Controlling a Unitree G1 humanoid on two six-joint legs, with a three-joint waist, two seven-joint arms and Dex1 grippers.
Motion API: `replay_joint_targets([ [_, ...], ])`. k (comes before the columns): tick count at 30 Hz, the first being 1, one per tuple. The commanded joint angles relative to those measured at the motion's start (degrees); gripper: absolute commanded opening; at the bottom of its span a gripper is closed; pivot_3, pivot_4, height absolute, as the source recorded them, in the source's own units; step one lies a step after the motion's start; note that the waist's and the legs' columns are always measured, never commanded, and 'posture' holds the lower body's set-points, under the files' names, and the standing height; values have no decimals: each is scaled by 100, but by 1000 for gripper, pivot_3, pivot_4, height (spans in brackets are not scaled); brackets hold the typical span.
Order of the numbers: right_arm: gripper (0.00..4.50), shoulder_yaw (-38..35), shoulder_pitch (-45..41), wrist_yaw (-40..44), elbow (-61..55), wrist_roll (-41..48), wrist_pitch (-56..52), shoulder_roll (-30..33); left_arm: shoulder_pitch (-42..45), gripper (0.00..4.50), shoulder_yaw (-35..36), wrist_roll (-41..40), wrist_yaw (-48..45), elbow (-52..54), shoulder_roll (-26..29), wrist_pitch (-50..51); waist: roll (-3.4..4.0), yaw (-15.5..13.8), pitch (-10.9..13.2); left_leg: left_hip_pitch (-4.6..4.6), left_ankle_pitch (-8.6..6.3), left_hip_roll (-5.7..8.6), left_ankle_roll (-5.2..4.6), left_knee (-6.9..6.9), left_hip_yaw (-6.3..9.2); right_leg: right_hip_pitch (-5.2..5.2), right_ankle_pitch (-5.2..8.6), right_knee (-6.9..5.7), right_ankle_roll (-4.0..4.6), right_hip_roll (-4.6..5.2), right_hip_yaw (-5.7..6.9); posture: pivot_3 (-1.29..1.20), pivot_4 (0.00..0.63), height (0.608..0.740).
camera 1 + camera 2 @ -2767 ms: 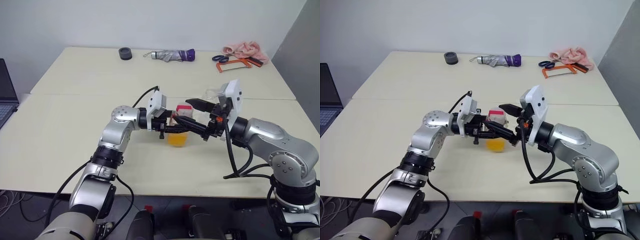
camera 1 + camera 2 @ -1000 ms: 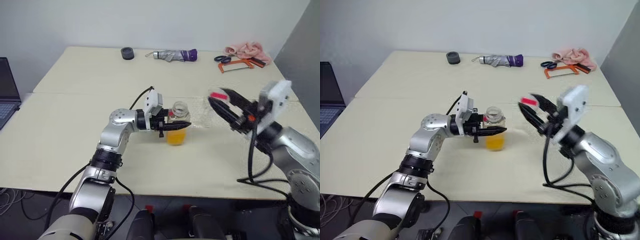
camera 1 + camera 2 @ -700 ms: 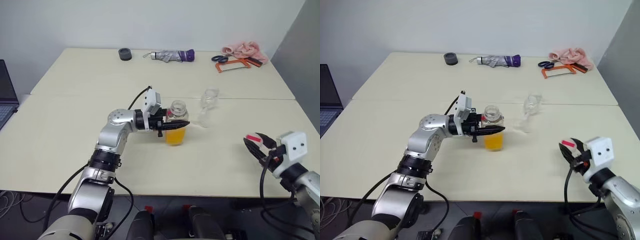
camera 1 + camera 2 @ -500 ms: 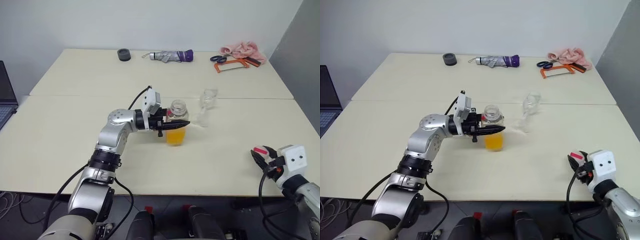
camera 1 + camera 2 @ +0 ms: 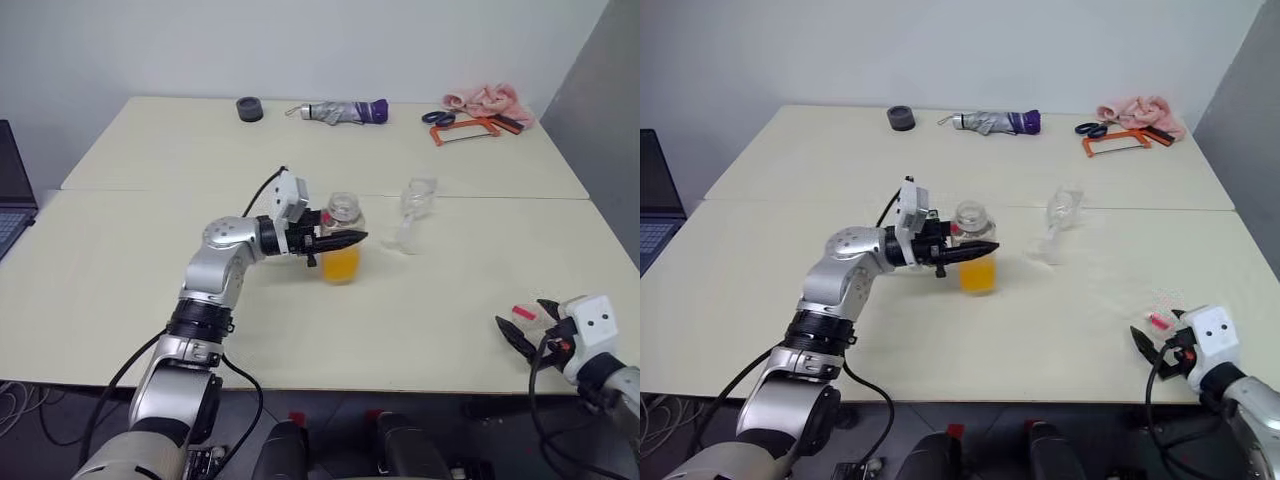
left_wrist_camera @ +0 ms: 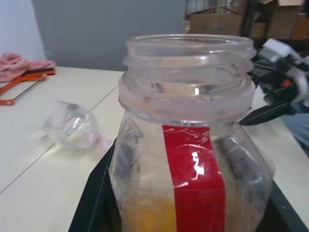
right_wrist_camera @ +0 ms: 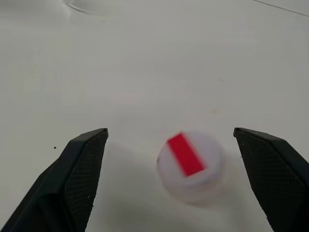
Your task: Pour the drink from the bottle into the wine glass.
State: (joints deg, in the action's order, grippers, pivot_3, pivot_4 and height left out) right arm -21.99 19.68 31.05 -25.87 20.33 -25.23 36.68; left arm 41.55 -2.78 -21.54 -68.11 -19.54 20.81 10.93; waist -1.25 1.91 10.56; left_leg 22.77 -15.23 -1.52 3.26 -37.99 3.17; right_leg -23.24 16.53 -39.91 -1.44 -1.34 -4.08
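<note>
Fingers of the left gripper [image 5: 338, 241] are clamped on the bottle [image 5: 341, 242], one black finger on each side of it, holding it upright near the middle of the table [image 5: 150, 260]. Much of the bottle's near side is hidden behind the finger in the head views. In the left wrist view the bottle [image 6: 189, 140] is clear, ribbed plastic with an open threaded mouth and a glossy red strip down its front; its base is cut off by the frame. The drink [image 5: 340, 265], a translucent orange liquid, fills the lower part.

Right of the bottle and a little farther off the wine glass [image 5: 415, 204] lies on its side, clear and thin-stemmed; its outline is faint against the pale tabletop.

At the near right edge of the table the right gripper [image 7: 176, 179] has its two textured black fingers spread wide, released. Between them, on the table, lies the cap [image 7: 190, 165], a round pale disc with a red stripe, blurred.

Along the far edge lie a dark round object [image 5: 249, 108], a grey-and-purple folded umbrella [image 5: 345, 111], scissors [image 5: 437, 117], an orange-framed saw [image 5: 470, 128] and a crumpled pink cloth [image 5: 488, 99].
</note>
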Motion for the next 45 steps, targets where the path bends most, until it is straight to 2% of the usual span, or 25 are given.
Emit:
replay_joint_targets([
  [1, 4500, 6, 55, 65, 51, -624, 418, 365, -6, 1705, 315, -117, 231, 201, 120, -34, 0, -4, 0, 1, 0, 0, 0, -1, 1, 0, 0, 0, 0, 0, 1, 0, 150, 740],
  [4, 4500, 150, -156, -238, 233, -1306, 854, 542, -32, 1704, 448, -100, 419, 181, 189, -48, -1, -1, 0, 2, 0, 2, 0, -2, -1, 0, 0, 1, -1, 2, -1, 0, 150, 740],
  [7, 4500, 83, -580, -60, -84, -649, 616, 288, -40, 1703, 621, -46, 664, 90, 275, -130, 0, 4, 0, -1, 0, 0, 0, -2, -2, 0, -1, 0, 1, 0, -1, 0, 150, 740],
  [10, 4500, 459, -1073, 313, -749, 190, 41, 212, -21, 1702, 854, 24, 1020, -59, 402, -234, 1, 12, 1, -3, 0, -4, 1, -1, -1, 0, -7, -3, 12, -1, -2, 0, 150, 740],
  [13, 4500, 1255, -1887, 487, -1120, 629, -507, 164, 56, 1698, 1083, 159, 1497, -351, 524, -455, 0, 20, 1, -3, 0, -6, 1, -3, 2, 0, -10, -3, 17, -2, 0, 0, 150, 740],
  [18, 4500, 2868, -3863, 469, -632, 434, -968, -535, 293, 1697, 1586, 410, 2683, -1119, 691, -915, -2, 13, 2, -1, 0, -3, 1, -8, 11, 1, -13, -5, 21, -1, 9, 0, 150, 740],
  [23, 4500, 3573, -4663, 215, 132, 37, -1063, -1133, 367, 1694, 1786, 413, 3042, -1560, 767, -1070, -7, -38, -1, 17, 0, 0, 1, -6, 28, -4, -17, 2, 28, 28, 33, 0, 150, 740],
  [27, 4500, 3852, -5064, -82, 690, -200, -1139, -1830, 404, 1694, 1850, 410, 3119, -1799, 761, -1147, -7, -42, -1, 25, 0, 4, 1, -7, 26, -7, -17, 3, 28, 52, 34, 0, 150, 740],
  [34, 4500, 4270, -5438, -134, 1149, -741, -936, -2270, 392, 1694, 1814, 665, 3488, -2218, 815, -1507, -7, -9, -1, 21, 0, 5, 1, -7, 31, -7, -17, -2, 28, 48, 42, 0, 150, 740],
  [40, 4500, 4309, -5594, -87, 1346, -933, -840, -2499, 420, 1694, 1782, 977, 4095, -2713, 748, -2024, -8, -4, -2, 14, 0, 4, 1, -7, 34, -8, -18, -7, 29, 41, 46, 0, 150, 740],
  [41, 4500, 4317, -5596, -72, 1351, -956, -829, -2503, 426, 2430, 1799, 962, 4138, -2787, 718, -2080, -9, -4, -2, 14, 0, 4, 1, -7, 33, -8, -18, -8, 30, 41, 45, 0, 150, 740],
  [45, 4500, 4327, -5545, -28, 1295, -1030, -843, -2483, 368, 3647, 1796, 896, 4190, -2871, 605, -2219, -9, -5, -2, 15, 0, 4, 1, -7, 34, -8, -18, -8, 30, 43, 46, 0, 150, 740],
])
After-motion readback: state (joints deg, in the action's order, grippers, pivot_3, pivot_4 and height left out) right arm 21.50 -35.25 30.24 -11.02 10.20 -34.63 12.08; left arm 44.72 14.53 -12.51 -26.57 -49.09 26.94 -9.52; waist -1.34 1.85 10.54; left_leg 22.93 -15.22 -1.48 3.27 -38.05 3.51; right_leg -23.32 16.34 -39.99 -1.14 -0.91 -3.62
